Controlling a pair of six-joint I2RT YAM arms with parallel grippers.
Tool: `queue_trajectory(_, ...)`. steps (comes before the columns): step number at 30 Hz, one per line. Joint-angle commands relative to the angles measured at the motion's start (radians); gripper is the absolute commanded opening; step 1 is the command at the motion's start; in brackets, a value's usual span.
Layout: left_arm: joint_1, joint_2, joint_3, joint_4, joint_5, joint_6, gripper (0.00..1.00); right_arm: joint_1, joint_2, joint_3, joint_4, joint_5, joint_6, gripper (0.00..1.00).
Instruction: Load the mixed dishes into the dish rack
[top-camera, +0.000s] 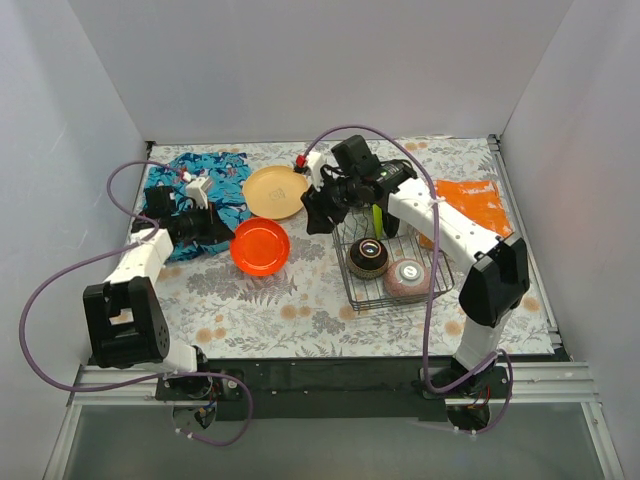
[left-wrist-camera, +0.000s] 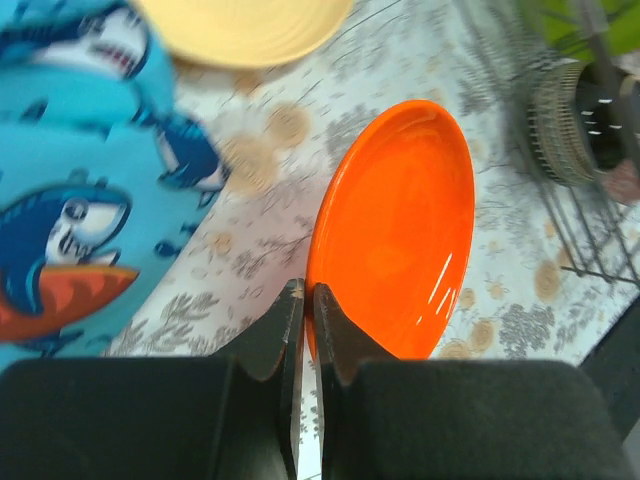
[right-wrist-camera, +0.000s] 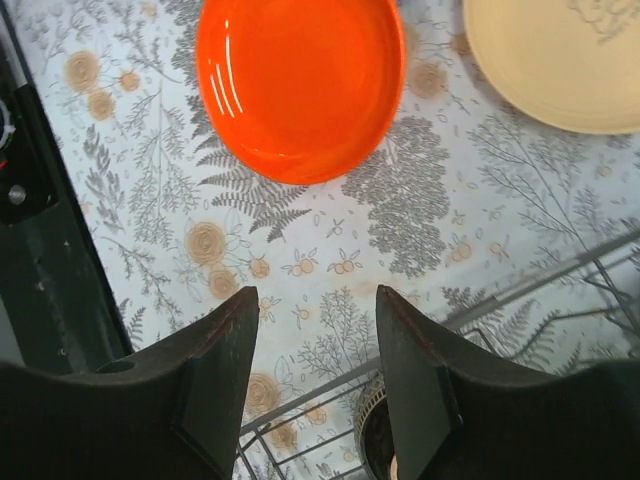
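Two bowls (top-camera: 368, 257) sit in the dish rack (top-camera: 372, 298) seen from above; the red-orange plate (top-camera: 260, 246) is held above the table (top-camera: 300, 300) left of it. Left wrist: our left fingers (left-wrist-camera: 286, 328) pinch its rim, we judge for lifting. Right wrist: our right fingers (right-wrist-camera: 225, 350) hang spread, empty, above the rack's corner.

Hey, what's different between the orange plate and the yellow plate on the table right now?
The orange plate is vivid and glossy; the yellow plate is pale with a faint pattern. The orange plate is held in front of the yellow plate, which is farther back beside the cloth. The shut left claw is at the orange plate's rim, not the yellow plate's. Both are round and outside the rack.
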Motion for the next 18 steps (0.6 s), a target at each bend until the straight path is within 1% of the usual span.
queue_trajectory(1,0.004,-0.049,0.102,-0.127,0.264,0.191,0.0,-0.008,0.06,0.081,-0.011,-0.178,-0.058,0.59)
queue_trajectory(2,0.003,-0.049,0.115,-0.147,0.319,0.214,0.0,-0.011,0.071,0.093,-0.011,-0.185,-0.058,0.59)
queue_trajectory(3,0.004,-0.047,0.14,-0.167,0.344,0.261,0.0,-0.013,0.084,0.107,-0.011,-0.196,-0.058,0.59)
queue_trajectory(4,0.003,-0.044,0.153,-0.206,0.365,0.28,0.0,-0.016,0.106,0.137,-0.01,-0.214,-0.049,0.59)
queue_trajectory(6,0.004,-0.05,0.185,-0.221,0.416,0.297,0.0,-0.017,0.128,0.165,-0.007,-0.221,-0.036,0.59)
queue_trajectory(9,0.003,-0.055,0.216,-0.253,0.462,0.308,0.0,-0.017,0.168,0.22,-0.005,-0.221,-0.016,0.59)
queue_trajectory(13,0.003,-0.063,0.239,-0.284,0.488,0.309,0.0,-0.022,0.218,0.268,0.007,-0.216,0.018,0.59)
queue_trajectory(16,0.004,-0.064,0.228,-0.281,0.511,0.301,0.0,-0.023,0.254,0.303,0.012,-0.276,0.05,0.54)
queue_trajectory(18,0.004,-0.066,0.221,-0.264,0.516,0.278,0.0,-0.023,0.266,0.313,0.02,-0.32,0.083,0.48)
